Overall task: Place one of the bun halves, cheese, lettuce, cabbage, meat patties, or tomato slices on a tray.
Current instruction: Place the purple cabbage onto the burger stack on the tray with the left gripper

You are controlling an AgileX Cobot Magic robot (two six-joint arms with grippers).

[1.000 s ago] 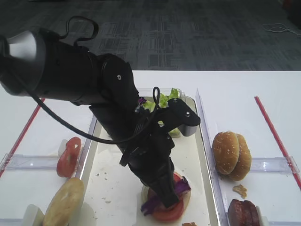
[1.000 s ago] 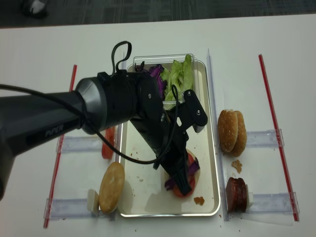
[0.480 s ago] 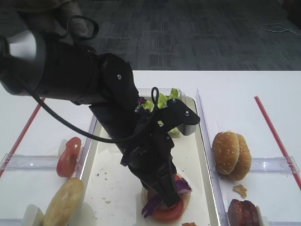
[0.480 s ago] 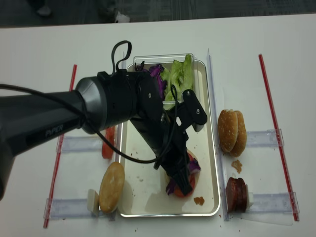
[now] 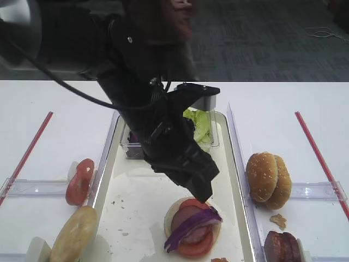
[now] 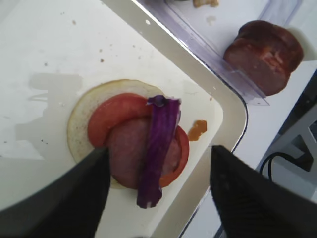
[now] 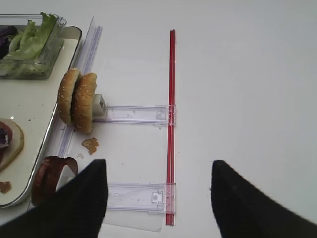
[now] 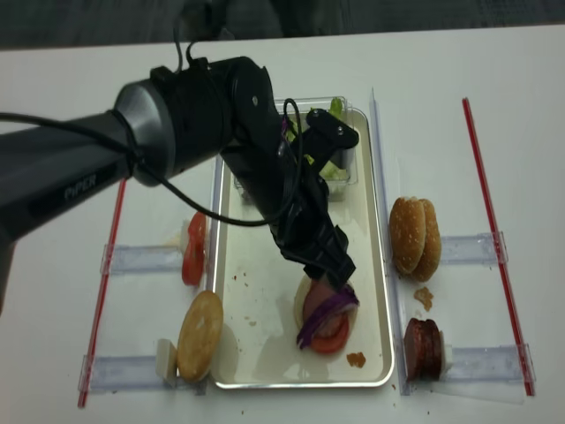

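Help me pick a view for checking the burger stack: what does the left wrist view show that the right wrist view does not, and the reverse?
Only the left wrist view shows the full stack: cabbage lying across a meat patty and tomato slices on a bun half. Only the right wrist view shows the upright sesame buns, the lettuce in its tub and the red strip. Both show the tray and the spare patties.

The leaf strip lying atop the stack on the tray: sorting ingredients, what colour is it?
Deep purple; the long leaf strip shows best in the left wrist view.
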